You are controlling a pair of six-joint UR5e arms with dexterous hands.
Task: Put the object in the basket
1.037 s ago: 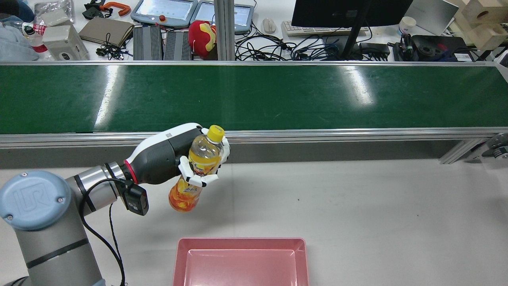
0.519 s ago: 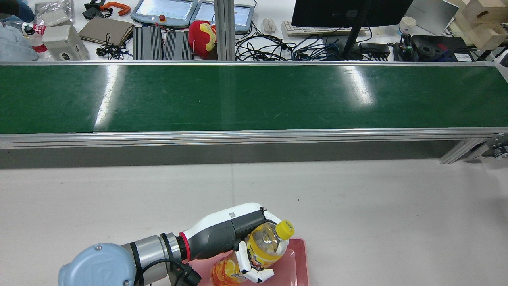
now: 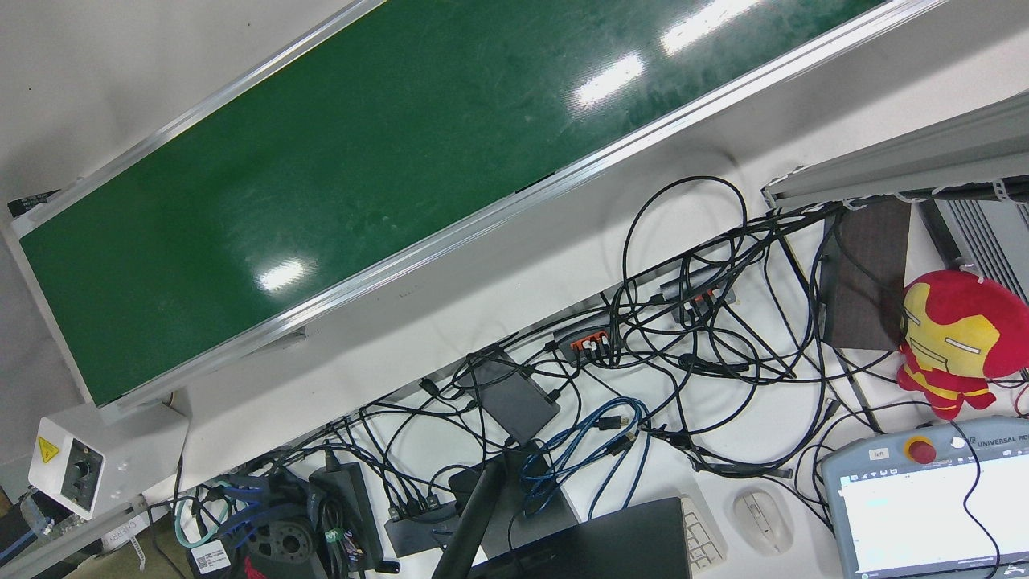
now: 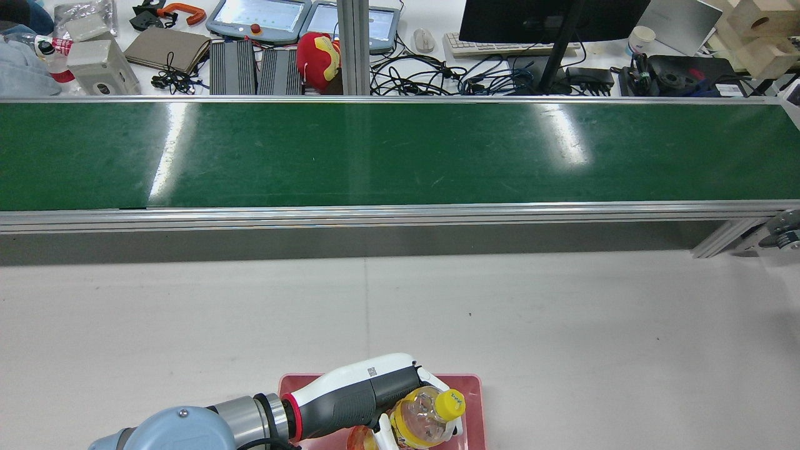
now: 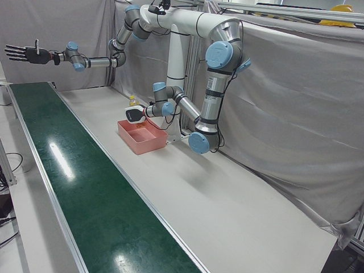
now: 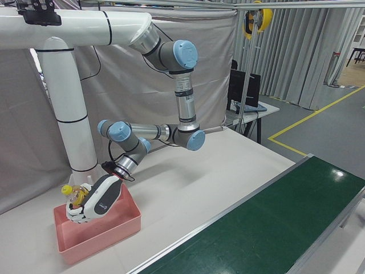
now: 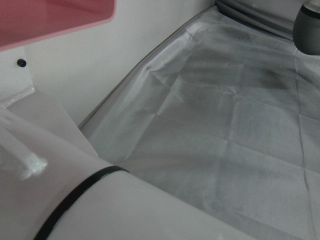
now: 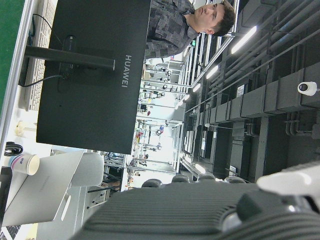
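the left hand (image 4: 375, 390) is opening around the orange drink bottle (image 4: 425, 409), its white fingers (image 6: 77, 214) spreading away from the labelled body, and it hangs low over the pink basket (image 6: 122, 225). in the rear view the bottle lies tilted in the hand, with the yellow cap (image 4: 451, 403) pointing away from the wrist and the base tucked under the palm and cut off by the bottom of the view. in the right-front view the bottle sits on the far side of the hand, toward the back wall of the basket, and whether its base touches the basket floor cannot be told.

the main risk is in the letting go. the bottle is slanted, not flat, so if it is still above the floor as the fingers spread it could drop onto one end, bounce or roll, and the cap end looks close to the basket rim (image 4: 478, 400) beyond the fingertips; it might tip over that wall. a finger could also catch the slick label and drag the bottle back out.

the right hand (image 5: 23, 54) is far off, held high with fingers fanned apart and holding nothing, well away from any collision.
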